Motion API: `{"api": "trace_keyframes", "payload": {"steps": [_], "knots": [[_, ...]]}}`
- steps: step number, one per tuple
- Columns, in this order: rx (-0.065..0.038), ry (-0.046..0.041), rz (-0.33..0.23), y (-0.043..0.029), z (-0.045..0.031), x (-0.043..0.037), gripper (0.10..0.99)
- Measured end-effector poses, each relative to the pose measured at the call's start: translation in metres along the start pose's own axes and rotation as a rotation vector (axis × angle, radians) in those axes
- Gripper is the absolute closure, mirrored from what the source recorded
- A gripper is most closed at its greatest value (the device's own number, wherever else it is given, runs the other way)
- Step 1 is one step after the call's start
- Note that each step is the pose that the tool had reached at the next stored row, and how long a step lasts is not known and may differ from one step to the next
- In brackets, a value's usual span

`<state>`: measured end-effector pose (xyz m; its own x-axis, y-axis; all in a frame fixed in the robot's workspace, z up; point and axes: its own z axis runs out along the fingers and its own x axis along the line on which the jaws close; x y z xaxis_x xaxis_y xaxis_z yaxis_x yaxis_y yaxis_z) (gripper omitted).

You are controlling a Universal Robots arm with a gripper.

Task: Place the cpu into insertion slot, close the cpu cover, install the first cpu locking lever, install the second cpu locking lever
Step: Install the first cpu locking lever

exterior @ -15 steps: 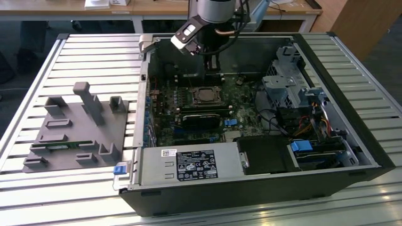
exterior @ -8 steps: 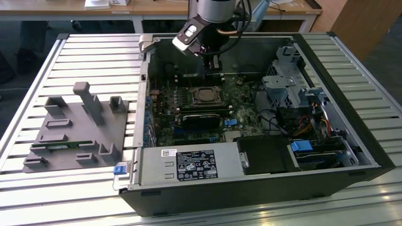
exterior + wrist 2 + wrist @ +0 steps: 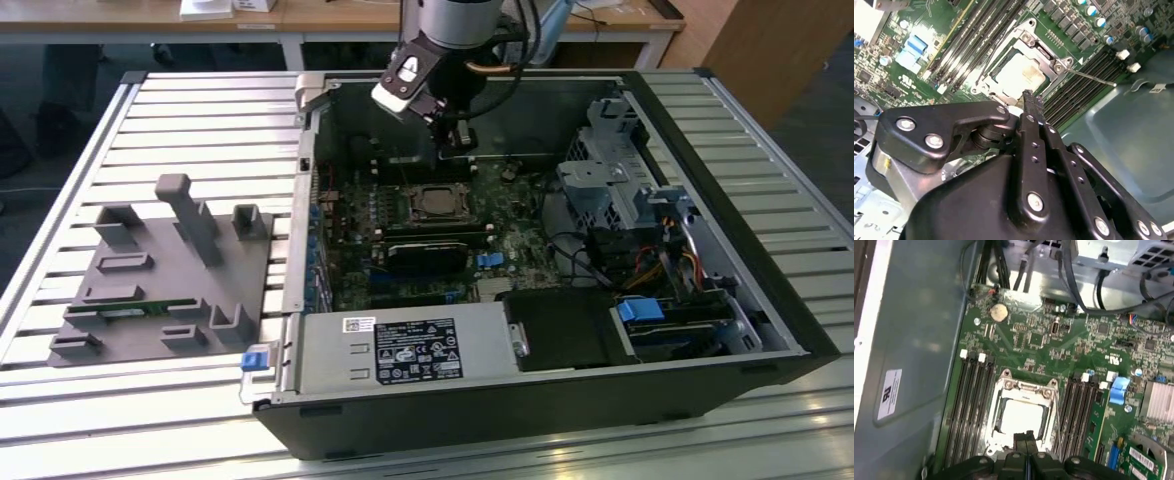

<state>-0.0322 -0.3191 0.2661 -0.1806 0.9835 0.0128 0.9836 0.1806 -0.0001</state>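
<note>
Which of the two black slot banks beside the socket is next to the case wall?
The bank running along the grey case wall; the other bank has the blue connector beside it.

Got a deep green circuit board (image 3: 1044,355) speckled with tiny silver dots, pale silvery-beige cpu (image 3: 1021,417), shiny silver cpu cover (image 3: 1026,386), rows of black memory slots (image 3: 974,405), one bright blue clip (image 3: 1118,390). Matte black pincer (image 3: 1029,96). Pale grey ribbed bench (image 3: 200,120).
</note>
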Motion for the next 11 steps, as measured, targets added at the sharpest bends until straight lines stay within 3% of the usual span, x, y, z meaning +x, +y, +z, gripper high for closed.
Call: {"api": "trace_keyframes", "payload": {"steps": [6, 11], "knots": [[0.000, 0.0000, -0.023, -0.0014, 0.0000, 0.0003, 0.980], [0.001, -0.0001, -0.109, -0.0015, 0.0000, 0.0003, 0.980]]}}
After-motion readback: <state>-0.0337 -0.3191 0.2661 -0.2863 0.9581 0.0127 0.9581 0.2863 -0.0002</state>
